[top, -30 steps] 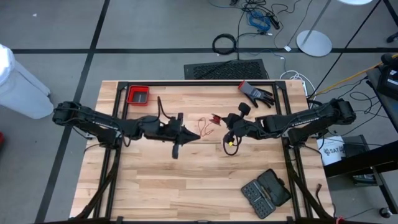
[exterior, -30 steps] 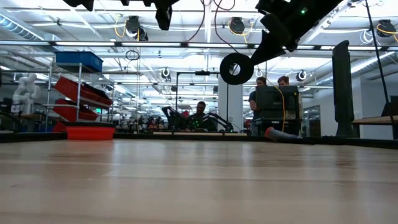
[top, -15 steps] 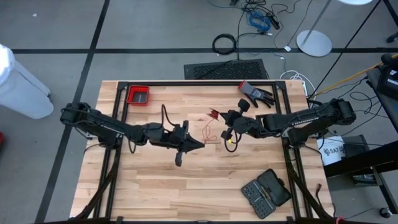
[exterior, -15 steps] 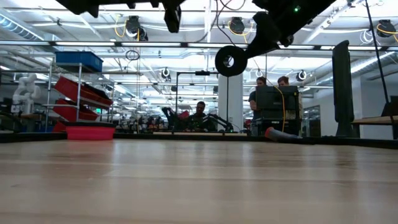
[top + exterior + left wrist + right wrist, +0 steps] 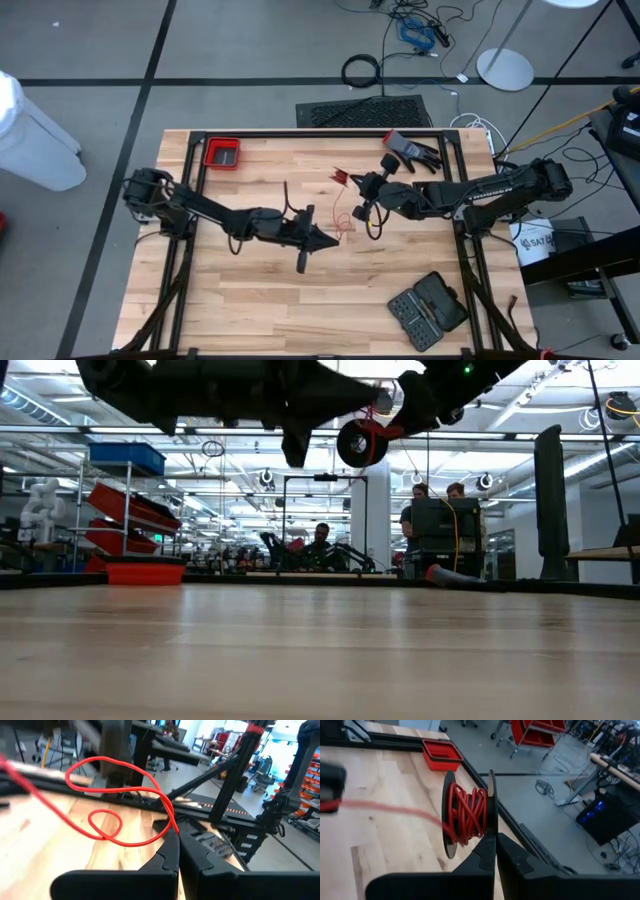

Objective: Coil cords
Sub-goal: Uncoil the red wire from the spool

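Above the middle of the wooden table [image 5: 250, 300], the left gripper [image 5: 332, 240] had its two fingers pinched shut on the thin red cord [image 5: 120, 802]. Loose loops of the cord hung in the air just past its fingertips [image 5: 172, 847]. Nearby, the right gripper [image 5: 364, 194] was closed tight on a small black spool [image 5: 467, 815]. Red cord was wound round and round the spool, and one strand ran from it across to the left gripper. A red tray [image 5: 222, 153] sat at the table's far left corner
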Robot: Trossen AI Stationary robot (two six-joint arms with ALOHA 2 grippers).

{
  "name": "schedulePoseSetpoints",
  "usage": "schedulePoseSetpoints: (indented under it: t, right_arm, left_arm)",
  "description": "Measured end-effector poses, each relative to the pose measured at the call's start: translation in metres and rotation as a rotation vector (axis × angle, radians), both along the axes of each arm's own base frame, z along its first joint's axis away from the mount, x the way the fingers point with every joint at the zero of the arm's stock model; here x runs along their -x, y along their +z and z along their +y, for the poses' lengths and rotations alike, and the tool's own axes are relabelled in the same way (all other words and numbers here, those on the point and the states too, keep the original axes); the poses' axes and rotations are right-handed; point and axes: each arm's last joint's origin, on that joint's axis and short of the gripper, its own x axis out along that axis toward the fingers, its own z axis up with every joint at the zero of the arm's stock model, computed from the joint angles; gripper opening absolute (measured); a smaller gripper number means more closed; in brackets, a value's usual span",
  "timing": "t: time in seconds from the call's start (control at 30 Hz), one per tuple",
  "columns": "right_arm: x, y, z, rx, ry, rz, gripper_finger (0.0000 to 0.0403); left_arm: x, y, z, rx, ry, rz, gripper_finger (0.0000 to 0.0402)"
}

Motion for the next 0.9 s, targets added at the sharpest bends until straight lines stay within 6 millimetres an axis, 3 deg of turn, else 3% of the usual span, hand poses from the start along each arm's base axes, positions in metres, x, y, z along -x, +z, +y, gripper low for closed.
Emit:
schedulePoseSetpoints:
  t: [0.23,0.47,0.9]
  right_arm:
    - [-0.001,0.007,0.000,0.027,0.020,-0.046,0.0000]
    - [0.000,0.011,0.001,0.018,0.046,-0.065,0.0000]
    - [0.012,0.022,0.016,0.016,0.131,-0.080,0.0000]
  left_arm:
    - [-0.006,-0.021,0.001,-0.002,0.008,0.064,0.0004]
    - [-0.007,-0.026,0.003,-0.007,0.030,0.083,0.0004]
    - [-0.007,-0.038,0.028,-0.024,0.103,0.216,0.0004]
